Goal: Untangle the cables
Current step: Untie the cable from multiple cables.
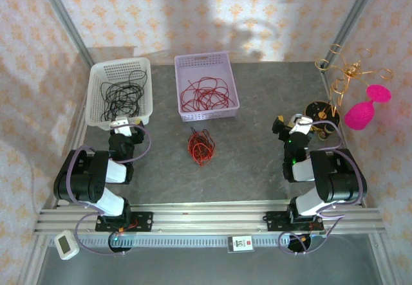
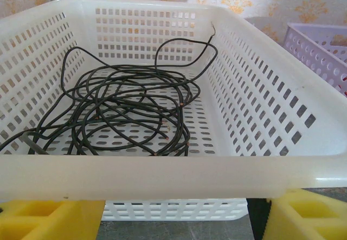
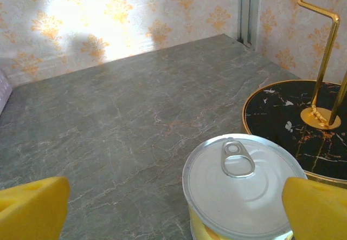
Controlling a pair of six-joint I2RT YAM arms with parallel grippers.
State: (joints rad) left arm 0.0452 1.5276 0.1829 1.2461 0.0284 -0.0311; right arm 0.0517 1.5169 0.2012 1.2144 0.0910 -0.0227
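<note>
A clump of red cables (image 1: 201, 147) lies mid-surface (image 1: 257, 163), between the arms. The left tool (image 1: 124, 128), released, faces a white basket (image 2: 173, 177) holding black cable (image 1: 121, 97). The right tool (image 1: 291, 125), released, is beside a can (image 3: 238, 186).

I have both arms folded low, elbows tucked back above their bases. My left arm (image 1: 96, 179) points its wrist forward and roughly level, and the left jaws stand wide apart, one yellow pad (image 2: 46, 218) in each lower corner of the wrist view. My right arm (image 1: 325, 182) mirrors that pose, its right jaws spread wider, yellow pads (image 3: 32, 207) far apart.
</note>
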